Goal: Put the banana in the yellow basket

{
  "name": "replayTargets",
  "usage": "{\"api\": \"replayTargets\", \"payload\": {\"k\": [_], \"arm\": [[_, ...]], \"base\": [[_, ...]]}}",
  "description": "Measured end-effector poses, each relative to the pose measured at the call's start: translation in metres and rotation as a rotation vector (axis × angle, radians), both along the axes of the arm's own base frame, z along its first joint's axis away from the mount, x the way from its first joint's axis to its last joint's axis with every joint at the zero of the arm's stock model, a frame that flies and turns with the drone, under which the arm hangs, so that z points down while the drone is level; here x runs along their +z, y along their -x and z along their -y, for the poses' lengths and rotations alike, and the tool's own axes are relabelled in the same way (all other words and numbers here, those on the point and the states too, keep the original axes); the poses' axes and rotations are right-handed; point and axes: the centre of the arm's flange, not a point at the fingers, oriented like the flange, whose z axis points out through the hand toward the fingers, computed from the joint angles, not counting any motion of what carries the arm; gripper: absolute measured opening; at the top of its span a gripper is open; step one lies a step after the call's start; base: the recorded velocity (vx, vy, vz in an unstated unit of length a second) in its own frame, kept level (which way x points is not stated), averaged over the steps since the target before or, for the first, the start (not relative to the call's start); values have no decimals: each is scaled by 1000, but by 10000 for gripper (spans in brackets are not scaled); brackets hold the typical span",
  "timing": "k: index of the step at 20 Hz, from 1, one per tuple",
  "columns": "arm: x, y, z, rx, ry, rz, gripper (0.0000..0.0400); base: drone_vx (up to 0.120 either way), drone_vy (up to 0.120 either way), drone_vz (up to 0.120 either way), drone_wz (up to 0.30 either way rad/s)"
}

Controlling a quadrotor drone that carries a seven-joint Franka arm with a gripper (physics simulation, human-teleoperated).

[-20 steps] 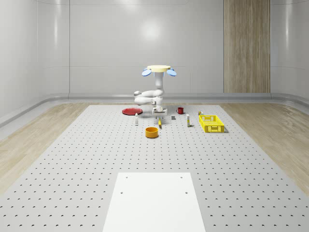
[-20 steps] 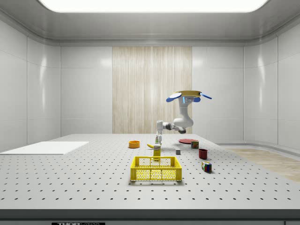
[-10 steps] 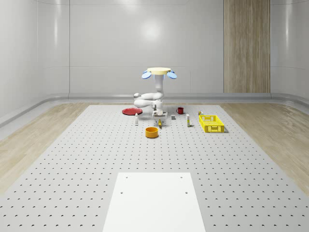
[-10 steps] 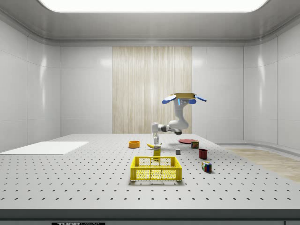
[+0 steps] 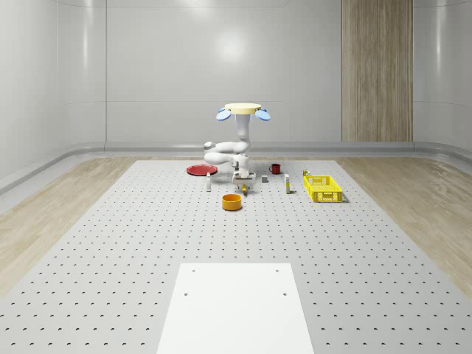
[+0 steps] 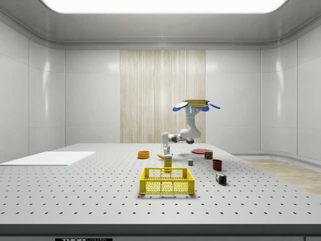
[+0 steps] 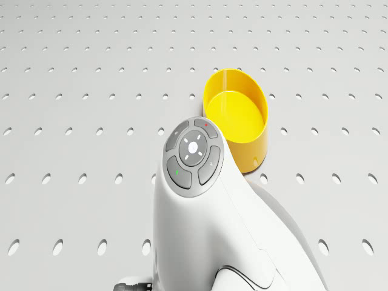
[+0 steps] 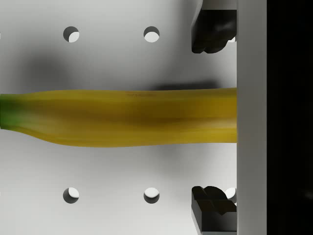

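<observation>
The banana [image 8: 122,116] lies flat on the perforated table, yellow with a green end. In the wrist view my gripper [image 8: 213,117] is open just above it, one dark fingertip [image 8: 211,34] on each side with bare table between pad and fruit. The whole-scene view has the gripper [image 5: 240,179] low over the banana [image 5: 244,189], beside the orange bowl [image 5: 232,201]. My drone [image 5: 243,110] hovers above, arm bent down. The yellow basket [image 5: 323,189] stands off toward the whole-scene view's right; in the side view the basket [image 6: 167,181] is nearest the camera, the banana [image 6: 161,156] behind it.
A red plate [image 5: 200,169], a red mug [image 5: 275,168] and small bottles [image 5: 287,184] stand around the arm. A carton [image 6: 167,161], a grey cube [image 6: 190,162] and a colourful cube [image 6: 220,178] sit near the basket. A white panel [image 5: 236,306] covers the table's near end.
The drone and arm have shifted a little toward the side view's left, and the gripper has come down closer over the banana. The banana and the basket have not moved.
</observation>
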Motion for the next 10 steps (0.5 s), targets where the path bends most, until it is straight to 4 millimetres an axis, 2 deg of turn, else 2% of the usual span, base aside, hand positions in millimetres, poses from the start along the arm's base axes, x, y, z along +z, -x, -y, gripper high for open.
{"api": "replayTargets", "payload": {"k": [10], "arm": [[21,0,6,0,0,0,400]], "base": [[0,0,0,0]]}}
